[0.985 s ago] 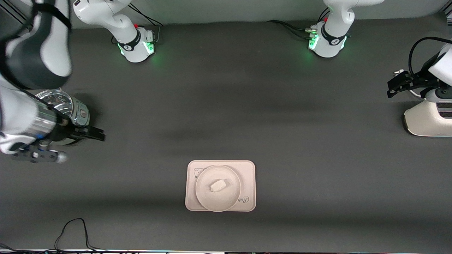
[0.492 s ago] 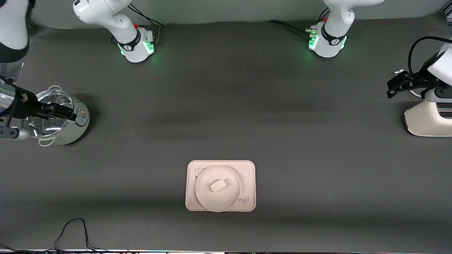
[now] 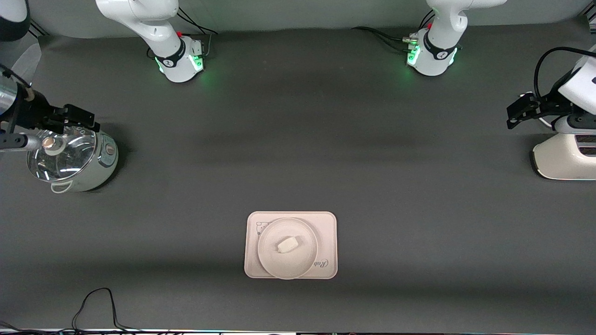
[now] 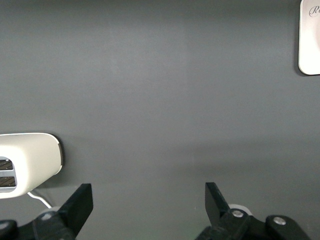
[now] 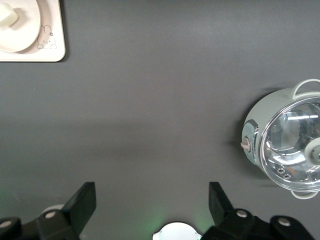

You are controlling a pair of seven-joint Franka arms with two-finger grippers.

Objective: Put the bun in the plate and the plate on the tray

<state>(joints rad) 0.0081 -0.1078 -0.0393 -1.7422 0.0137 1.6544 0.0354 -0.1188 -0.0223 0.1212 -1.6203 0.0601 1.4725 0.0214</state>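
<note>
The bun (image 3: 287, 244) lies in the round cream plate (image 3: 279, 265), and the plate sits on the rectangular tray (image 3: 328, 232) near the front camera, midway along the table. In the right wrist view the bun (image 5: 7, 15), plate (image 5: 22, 40) and tray (image 5: 52, 52) show at a corner. A corner of the tray (image 4: 310, 45) shows in the left wrist view. My right gripper (image 3: 77, 118) is open and empty, up over the pot at the right arm's end. My left gripper (image 3: 521, 109) is open and empty, up over the white appliance at the left arm's end.
A pale green pot with a glass lid (image 3: 70, 158) stands at the right arm's end; it also shows in the right wrist view (image 5: 287, 145). A white appliance (image 3: 563, 158) stands at the left arm's end, seen too in the left wrist view (image 4: 27, 162). A black cable (image 3: 95, 304) lies near the front edge.
My right arm has pulled back and up from beside the pot toward its own end of the table. The left gripper has shifted slightly. Bun, plate and tray have not moved.
</note>
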